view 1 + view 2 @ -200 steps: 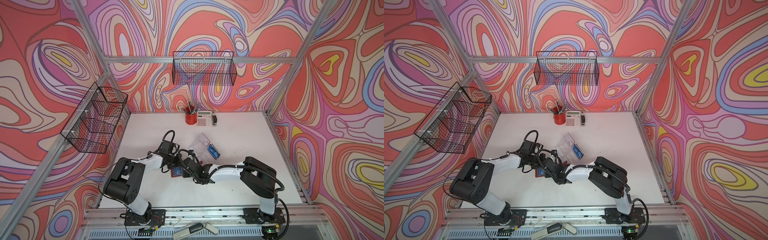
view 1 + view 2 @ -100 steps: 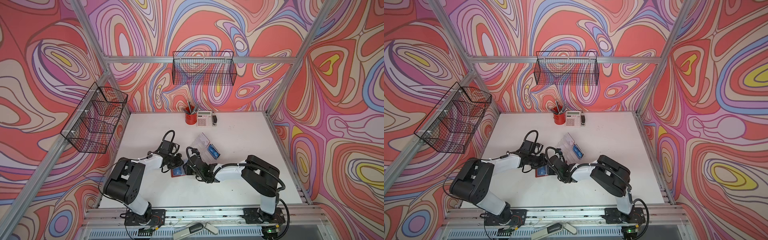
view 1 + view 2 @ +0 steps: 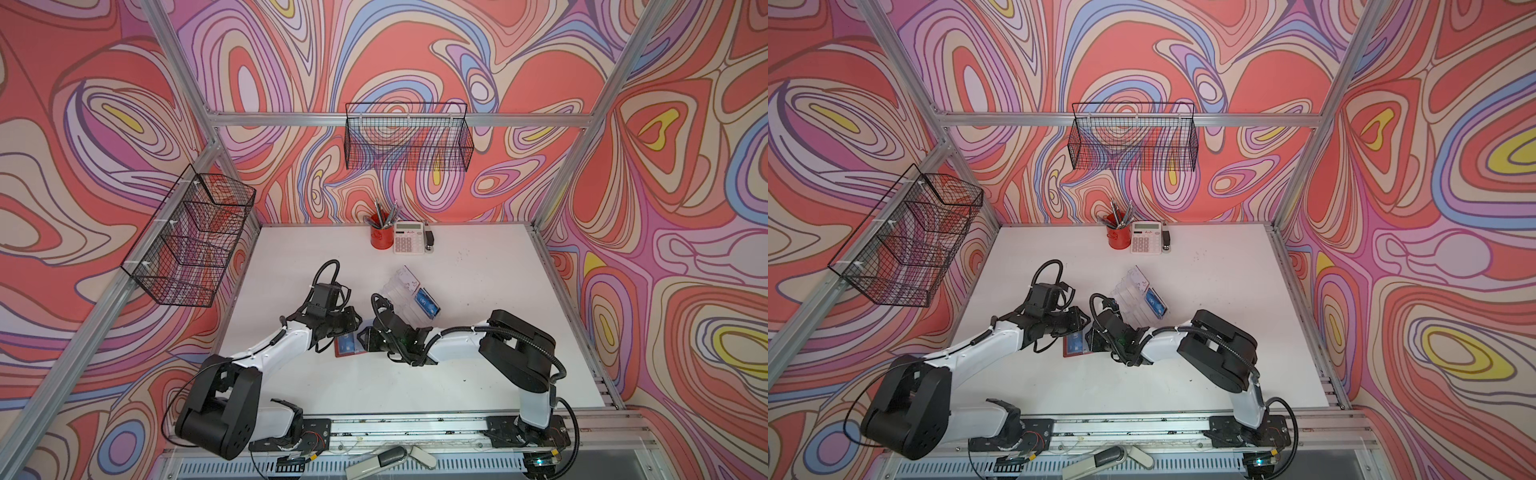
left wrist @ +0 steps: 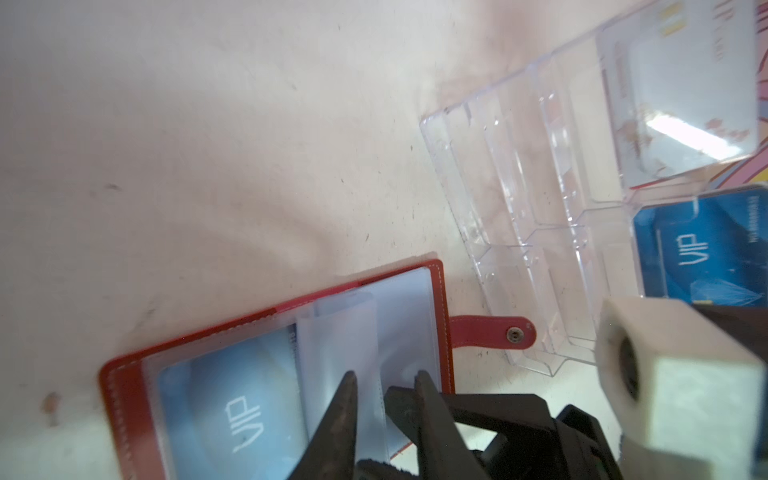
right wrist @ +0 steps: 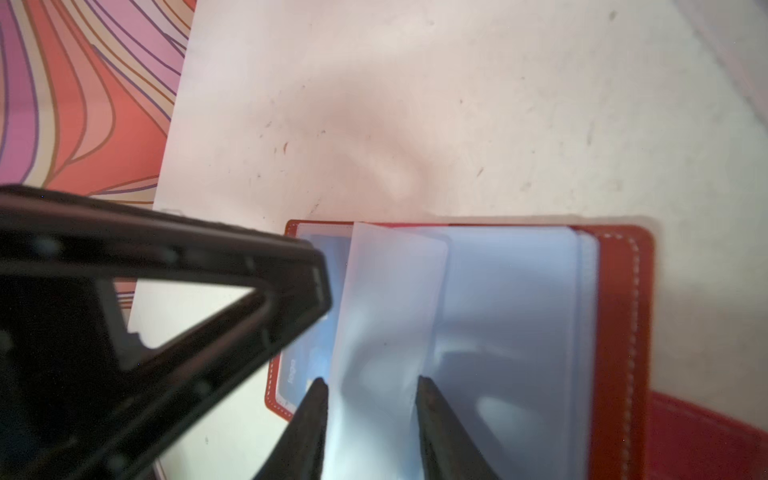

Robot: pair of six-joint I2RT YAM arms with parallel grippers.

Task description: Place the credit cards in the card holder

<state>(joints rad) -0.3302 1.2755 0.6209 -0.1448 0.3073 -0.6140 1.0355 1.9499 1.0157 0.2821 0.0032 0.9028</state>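
The card holder [image 3: 348, 345] [image 3: 1074, 345] is a red wallet lying open on the white table, its clear sleeves fanned up [image 4: 436, 299] [image 5: 619, 332]. A blue credit card [image 4: 232, 415] sits in one sleeve. Another blue card [image 3: 428, 303] [image 4: 706, 253] and a white one [image 4: 681, 83] rest in a clear plastic tray [image 3: 405, 305] [image 4: 519, 174] just behind. My left gripper [image 3: 353, 323] [image 4: 385, 376] is open over the sleeves with a loose leaf between its fingers. My right gripper [image 3: 366, 337] [image 5: 370, 380] faces it, open around a raised sleeve leaf.
A red pen cup [image 3: 380, 237], a calculator [image 3: 409, 237] and a small black item [image 3: 430, 240] stand at the table's back edge. Wire baskets hang on the back wall [image 3: 407, 141] and the left wall [image 3: 191, 241]. Both grippers crowd together over the holder.
My left gripper's jaws have parted from shut. The right gripper has shifted a little over the holder; the holder itself has slid a little to the left.
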